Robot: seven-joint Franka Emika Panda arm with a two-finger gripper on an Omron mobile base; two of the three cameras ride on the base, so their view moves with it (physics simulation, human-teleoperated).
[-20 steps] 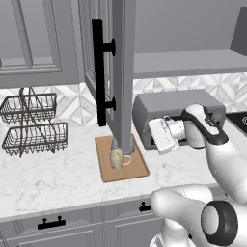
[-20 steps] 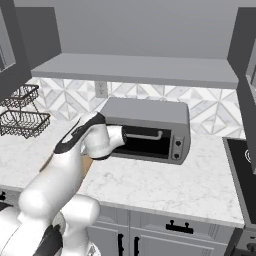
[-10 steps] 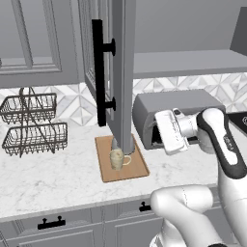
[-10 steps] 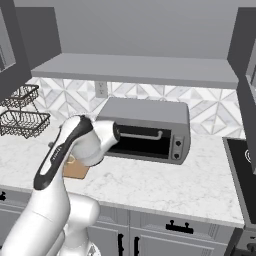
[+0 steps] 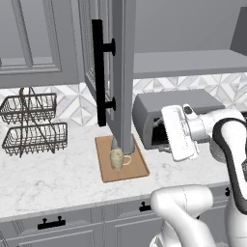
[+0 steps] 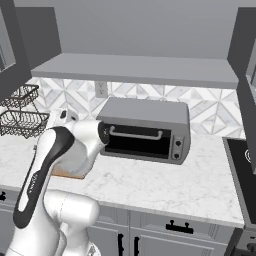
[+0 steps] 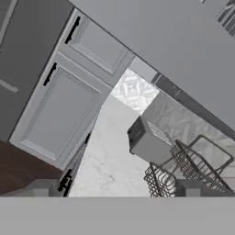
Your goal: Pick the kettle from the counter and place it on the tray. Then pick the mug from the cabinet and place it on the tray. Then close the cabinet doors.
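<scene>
The light-brown tray lies on the white counter under the open left cabinet door. The beige mug stands on the tray. Just behind it is the silver-grey kettle, mostly hidden by the door's edge. My gripper's white hand hovers to the right of the tray, in front of the toaster oven, apart from both. In the hand view my gripper is open, with nothing between its tips. The cabinet shows a bare grey shelf.
A large grey toaster oven stands at the back of the counter. Dark wire baskets sit at the far left. The other cabinet door hangs open at the right, above a black stove. Grey drawers run below.
My hand has drifted a little to the right, further from the tray, and the arm's forearm has swung to the right too. The jaws stayed open. Tray, mug and kettle have not moved.
</scene>
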